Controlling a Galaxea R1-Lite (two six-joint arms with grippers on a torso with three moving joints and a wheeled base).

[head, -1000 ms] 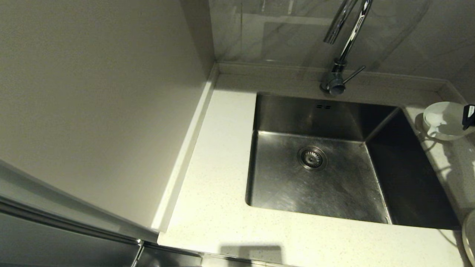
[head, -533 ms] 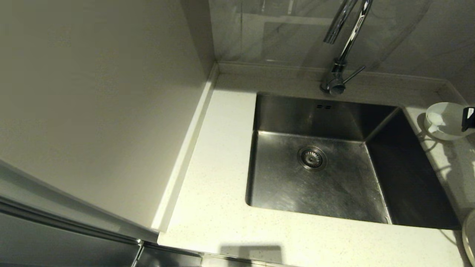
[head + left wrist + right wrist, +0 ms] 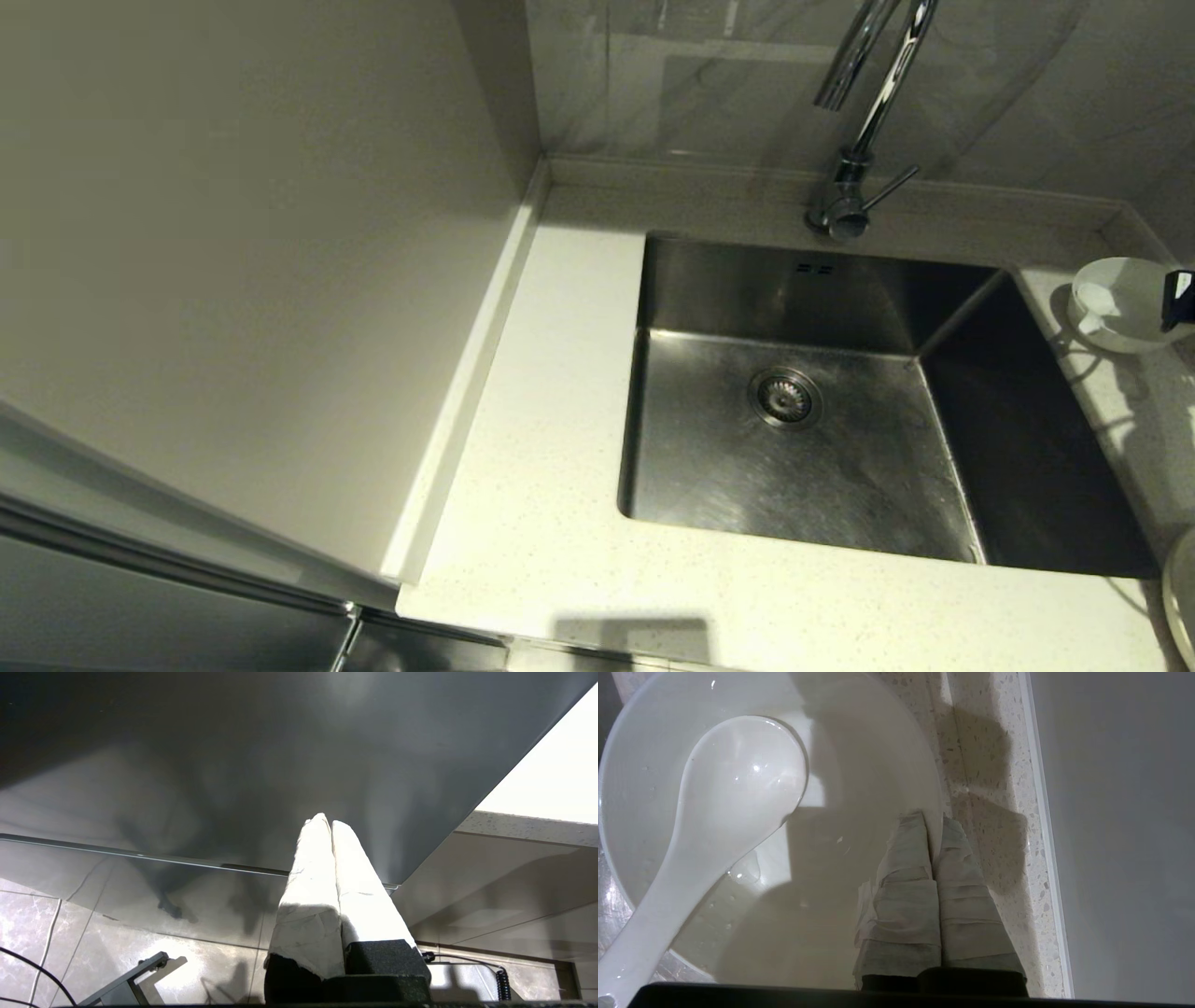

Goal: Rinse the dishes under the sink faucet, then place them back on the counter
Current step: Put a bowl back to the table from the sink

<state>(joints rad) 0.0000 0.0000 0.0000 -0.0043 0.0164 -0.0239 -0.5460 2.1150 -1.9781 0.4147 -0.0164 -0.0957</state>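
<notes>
You have the counter (image 3: 560,467) wrapping the sink (image 3: 794,448), whose basin holds nothing but its drain strainer (image 3: 785,398), with the faucet (image 3: 864,121) rising at its far edge. On the counter right of the sink sits the bowl (image 3: 1120,303), the spoon (image 3: 714,826) lying inside it. Your right gripper (image 3: 934,823) has its fingers pinched together on the bowl's rim. Your left gripper (image 3: 326,822), fingers pressed together and holding nothing, hangs low beside the cabinet (image 3: 233,765).

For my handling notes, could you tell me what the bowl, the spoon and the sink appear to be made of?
Bowl and spoon: glossy white, probably glazed ceramic or melamine, with wet highlights. Sink: brushed stainless steel, by its grey streaked sheen.
</notes>
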